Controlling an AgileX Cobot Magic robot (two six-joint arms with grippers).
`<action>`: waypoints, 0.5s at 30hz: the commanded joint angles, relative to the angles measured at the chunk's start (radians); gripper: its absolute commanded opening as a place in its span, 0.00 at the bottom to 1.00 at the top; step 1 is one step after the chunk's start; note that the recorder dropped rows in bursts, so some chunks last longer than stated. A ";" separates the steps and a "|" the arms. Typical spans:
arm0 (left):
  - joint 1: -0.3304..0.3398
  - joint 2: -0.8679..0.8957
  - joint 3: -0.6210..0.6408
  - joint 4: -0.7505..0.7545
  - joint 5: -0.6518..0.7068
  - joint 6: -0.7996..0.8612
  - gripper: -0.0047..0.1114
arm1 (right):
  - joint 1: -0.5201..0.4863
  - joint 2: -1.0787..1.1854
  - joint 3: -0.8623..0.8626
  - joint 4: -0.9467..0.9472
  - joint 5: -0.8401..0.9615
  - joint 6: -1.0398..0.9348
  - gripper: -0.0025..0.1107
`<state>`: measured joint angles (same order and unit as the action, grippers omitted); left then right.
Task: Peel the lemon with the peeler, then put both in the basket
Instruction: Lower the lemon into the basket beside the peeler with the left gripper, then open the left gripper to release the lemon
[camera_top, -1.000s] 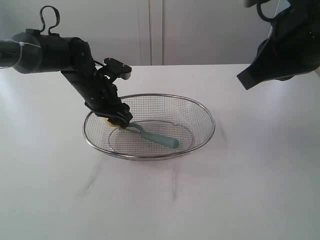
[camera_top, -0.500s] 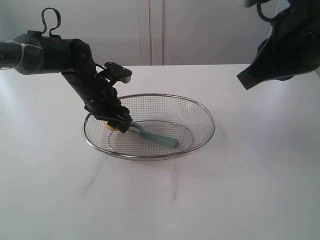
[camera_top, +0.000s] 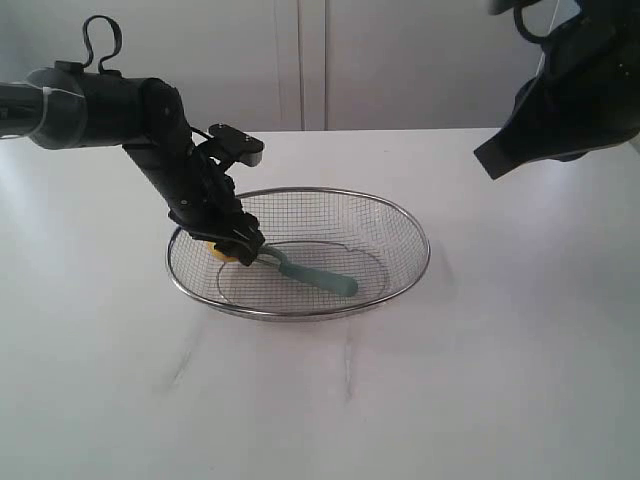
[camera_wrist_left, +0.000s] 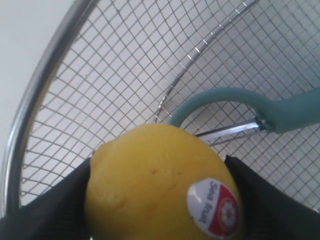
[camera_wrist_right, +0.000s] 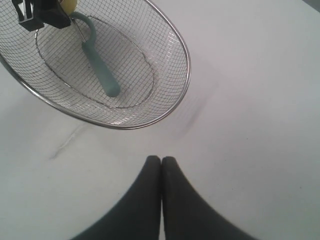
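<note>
My left gripper (camera_top: 236, 247) is shut on the lemon (camera_wrist_left: 160, 182), a yellow fruit with a red-and-white sticker, and holds it low inside the basket (camera_top: 405, 225) at its left end. Only a sliver of the lemon (camera_top: 218, 251) shows in the exterior view. The peeler (camera_top: 312, 273) lies on the basket's mesh floor, its teal handle pointing right and its blade head (camera_wrist_left: 230, 131) close beside the lemon. My right gripper (camera_wrist_right: 161, 160) is shut on nothing and hangs high above the table, to the right of the basket (camera_wrist_right: 186, 55).
The silver wire basket rests on a plain white table (camera_top: 480, 380). A pale wall with panel seams (camera_top: 312, 60) stands behind. The black right arm (camera_top: 570, 90) fills the upper right corner.
The left gripper with the lemon shifted very slightly between one second ago and half a second ago, then held still. The peeler and the right arm have not moved.
</note>
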<state>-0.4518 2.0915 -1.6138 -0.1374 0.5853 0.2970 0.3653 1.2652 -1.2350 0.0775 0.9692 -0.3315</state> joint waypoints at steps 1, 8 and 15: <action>-0.001 -0.008 -0.003 -0.018 0.013 -0.009 0.65 | -0.008 -0.007 0.003 0.000 -0.007 0.004 0.02; -0.001 -0.008 -0.003 -0.030 0.015 -0.009 0.73 | -0.008 -0.007 0.003 0.000 -0.007 0.004 0.02; -0.001 -0.008 -0.003 -0.055 0.015 -0.009 0.77 | -0.008 -0.007 0.003 0.000 -0.007 0.004 0.02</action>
<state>-0.4518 2.0915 -1.6138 -0.1746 0.5853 0.2953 0.3653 1.2652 -1.2350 0.0775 0.9692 -0.3315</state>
